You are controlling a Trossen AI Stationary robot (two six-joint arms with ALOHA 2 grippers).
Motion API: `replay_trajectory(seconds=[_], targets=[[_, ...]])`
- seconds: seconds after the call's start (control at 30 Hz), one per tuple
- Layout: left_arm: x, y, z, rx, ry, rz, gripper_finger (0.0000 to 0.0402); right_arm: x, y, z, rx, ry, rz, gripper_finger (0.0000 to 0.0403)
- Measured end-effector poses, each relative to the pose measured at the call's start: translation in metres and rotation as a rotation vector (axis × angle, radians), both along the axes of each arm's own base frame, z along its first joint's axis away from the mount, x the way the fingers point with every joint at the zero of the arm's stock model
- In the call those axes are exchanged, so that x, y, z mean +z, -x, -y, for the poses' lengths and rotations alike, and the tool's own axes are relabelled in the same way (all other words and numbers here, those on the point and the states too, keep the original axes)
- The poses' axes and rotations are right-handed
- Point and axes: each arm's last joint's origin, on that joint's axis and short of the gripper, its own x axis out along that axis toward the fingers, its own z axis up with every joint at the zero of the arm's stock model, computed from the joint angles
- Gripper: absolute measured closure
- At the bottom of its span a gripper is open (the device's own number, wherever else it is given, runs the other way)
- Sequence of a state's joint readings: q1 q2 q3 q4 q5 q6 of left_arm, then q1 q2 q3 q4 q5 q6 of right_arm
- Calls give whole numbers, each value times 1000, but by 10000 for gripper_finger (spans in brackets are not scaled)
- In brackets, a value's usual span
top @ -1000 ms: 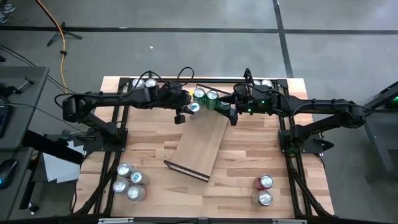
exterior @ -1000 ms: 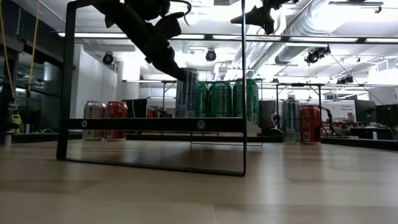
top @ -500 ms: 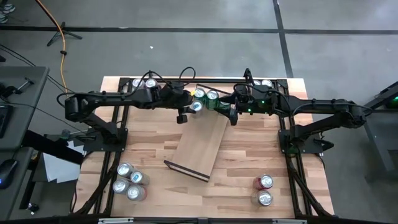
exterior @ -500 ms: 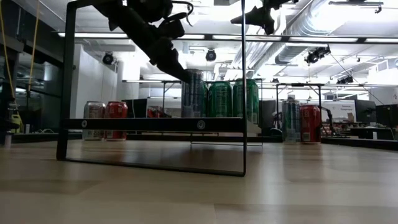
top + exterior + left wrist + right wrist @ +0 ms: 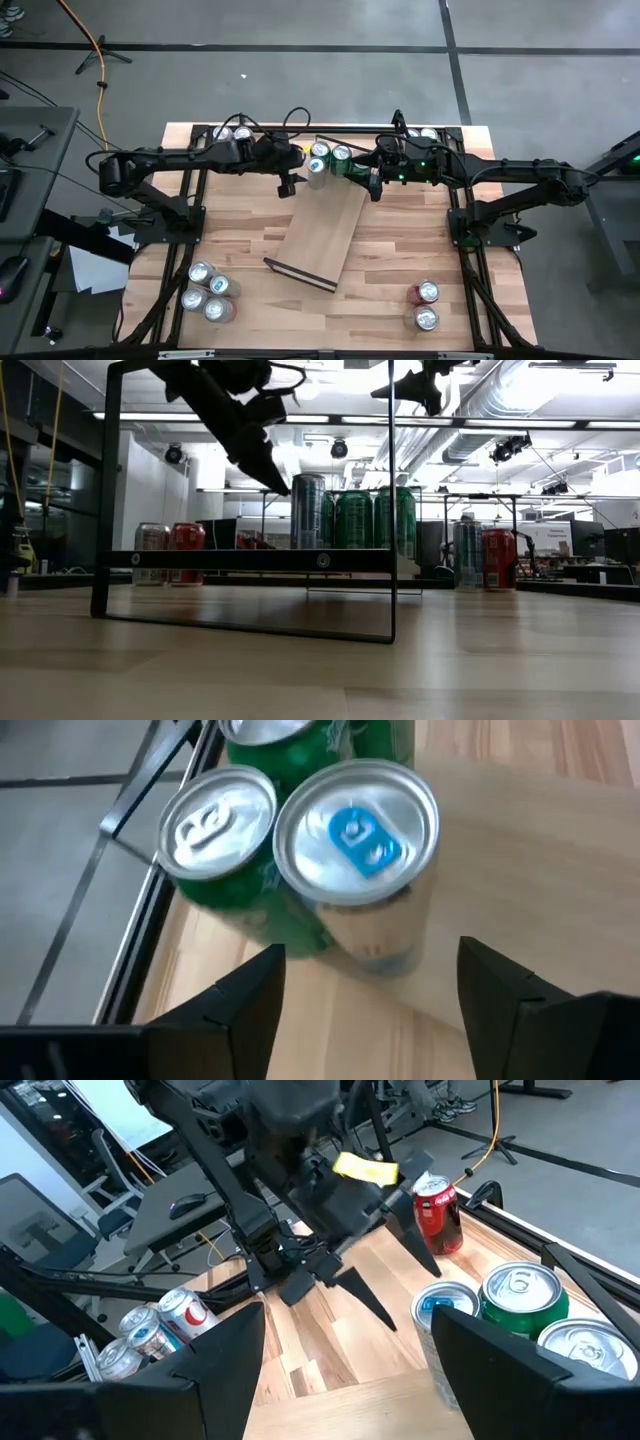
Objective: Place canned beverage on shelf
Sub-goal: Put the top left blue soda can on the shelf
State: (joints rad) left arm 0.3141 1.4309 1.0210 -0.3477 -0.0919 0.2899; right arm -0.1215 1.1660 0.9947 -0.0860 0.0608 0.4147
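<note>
On the wooden table [image 5: 240,240], the silver can [image 5: 317,167] stands free on the shelf [image 5: 325,225] beside green cans [image 5: 341,156], left gripper [image 5: 292,181] spread apart to release it, right gripper [image 5: 374,181] waiting wide nearby.

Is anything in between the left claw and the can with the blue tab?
No. The left gripper is open, with the blue-tab can straight ahead between its fingers and nothing in the gap. The can stands on the shelf, close beside the green cans.
</note>
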Motion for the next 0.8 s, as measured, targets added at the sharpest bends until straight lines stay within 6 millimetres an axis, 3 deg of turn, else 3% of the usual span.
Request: replay_trajectory(seconds=[0.43, 0.8], targets=[[44, 29, 8, 45, -76, 142, 190, 0, 0, 0, -2, -6, 1, 130], [90, 68, 27, 51, 76, 413, 190, 0, 0, 0, -16, -56, 11, 130]])
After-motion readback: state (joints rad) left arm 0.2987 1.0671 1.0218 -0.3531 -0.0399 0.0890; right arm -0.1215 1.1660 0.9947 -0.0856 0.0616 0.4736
